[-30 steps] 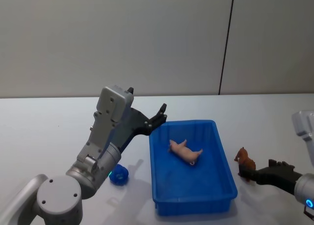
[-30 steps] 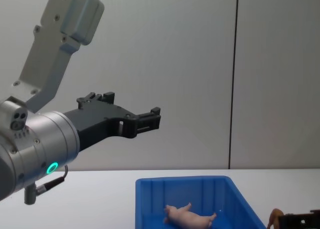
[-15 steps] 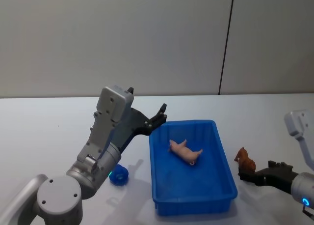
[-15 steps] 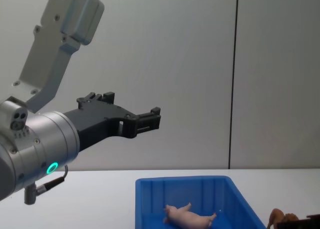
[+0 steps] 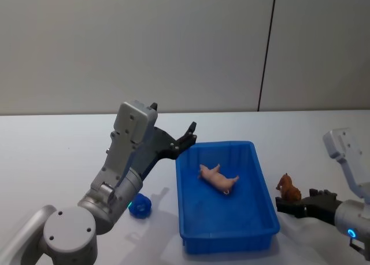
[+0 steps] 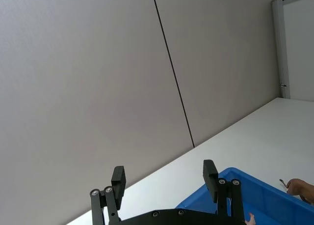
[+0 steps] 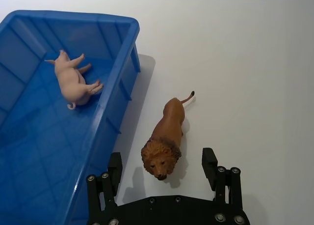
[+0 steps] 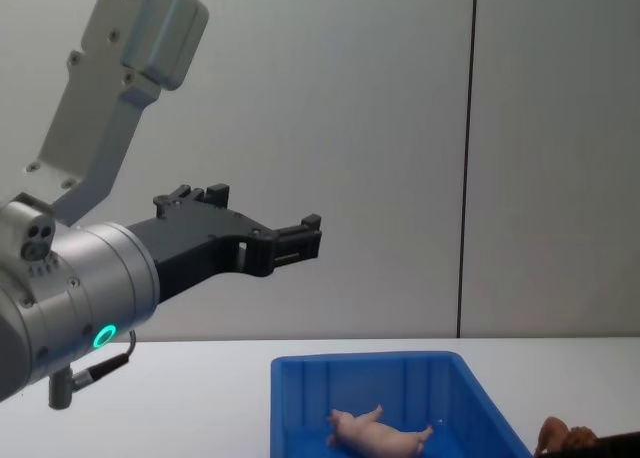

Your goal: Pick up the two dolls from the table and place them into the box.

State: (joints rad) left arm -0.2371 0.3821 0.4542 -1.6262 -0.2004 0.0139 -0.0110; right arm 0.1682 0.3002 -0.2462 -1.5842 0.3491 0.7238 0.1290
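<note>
One smooth pale-pink pig doll (image 5: 218,179) lies on its side inside the bright blue rectangular plastic bin (image 5: 230,240). The reddish-brown maned lion doll (image 7: 169,122) stands on the plain white counter (image 7: 255,63), just beside the bin's right wall. Its long axis runs roughly along that wall, head toward the right end effector (image 7: 162,157), tail away. That end effector's jaws are spread wide either side of the head. The lion looks light and rigid, perhaps hard plastic, so a pinch across the narrow flanks behind the mane seems soundest. The left end effector (image 6: 164,170), jaws apart, hangs raised near the bin's far left corner.
</note>
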